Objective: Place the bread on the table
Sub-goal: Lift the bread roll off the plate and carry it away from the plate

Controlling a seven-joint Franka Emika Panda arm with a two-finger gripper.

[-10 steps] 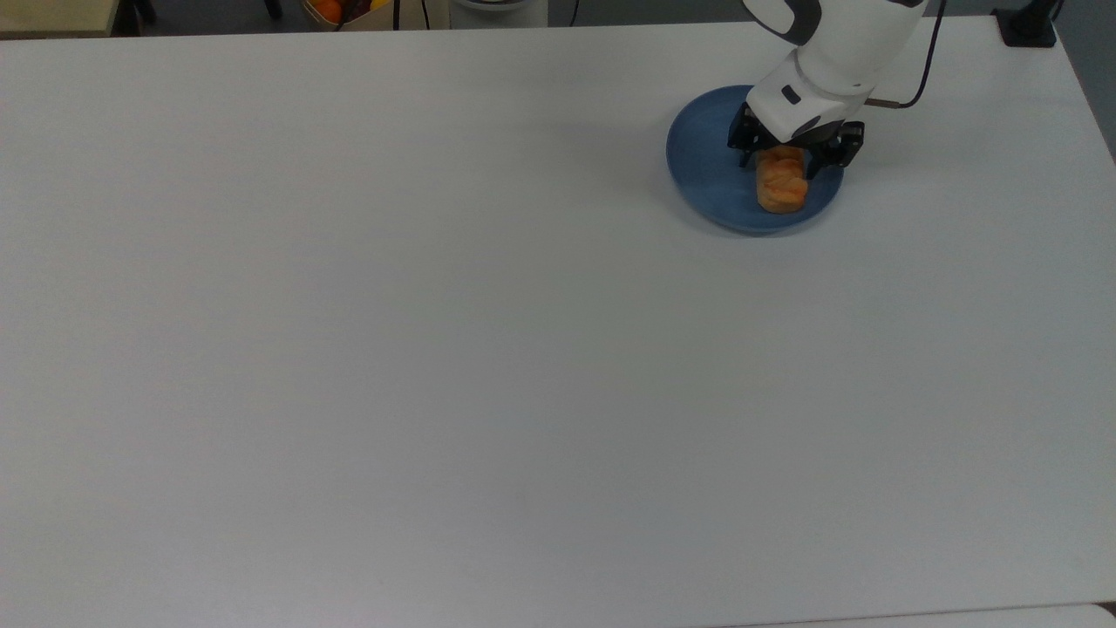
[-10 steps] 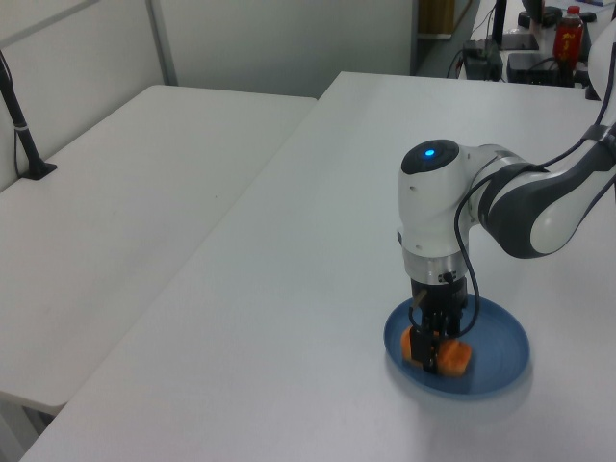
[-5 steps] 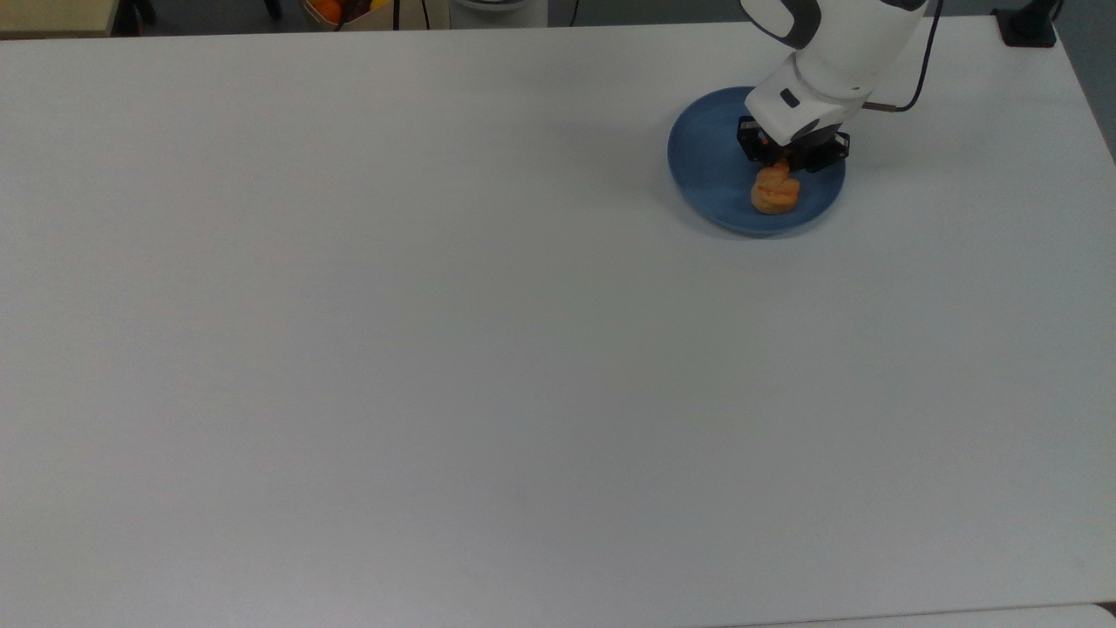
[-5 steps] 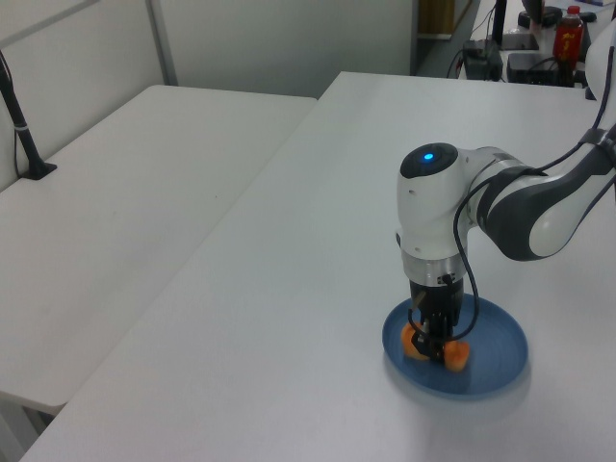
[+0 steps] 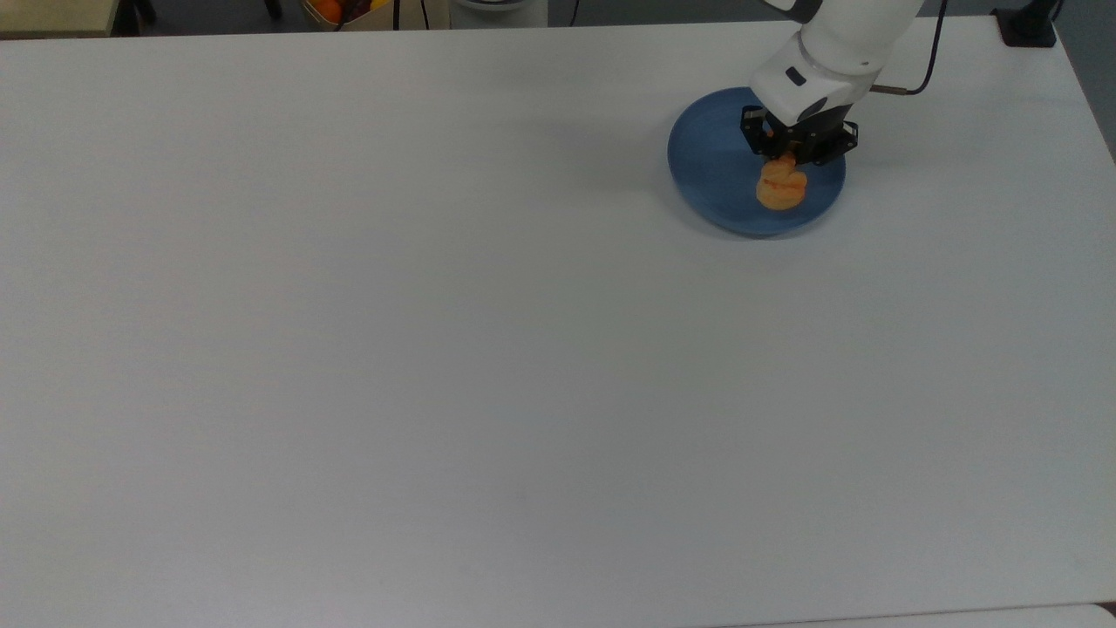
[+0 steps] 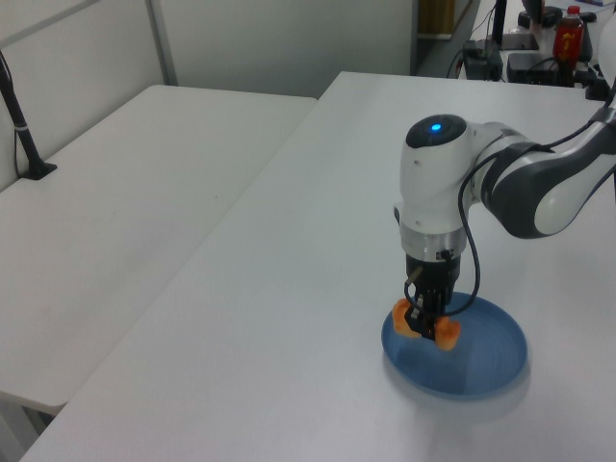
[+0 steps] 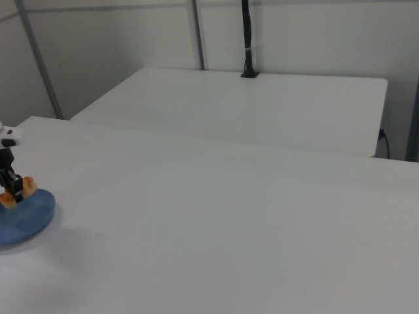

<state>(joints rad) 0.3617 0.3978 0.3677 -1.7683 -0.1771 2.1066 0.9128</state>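
Bread (image 6: 424, 322): lifted off blue plate (image 6: 491, 361) since a second ago, near bench (image 5: 436, 349) far corner.
Tool (image 6: 424, 321): clenched on bread; carry-off next.

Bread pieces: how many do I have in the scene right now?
1. The bread is held in the gripper, shut on it, just above the blue plate near the top view's upper right. The white table carries no other loaf.

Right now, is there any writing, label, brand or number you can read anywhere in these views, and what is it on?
No readable text anywhere.
The red bottle at the back of the left view has a label, too small to read.
The arm, plate, bread and table carry no visible markings.
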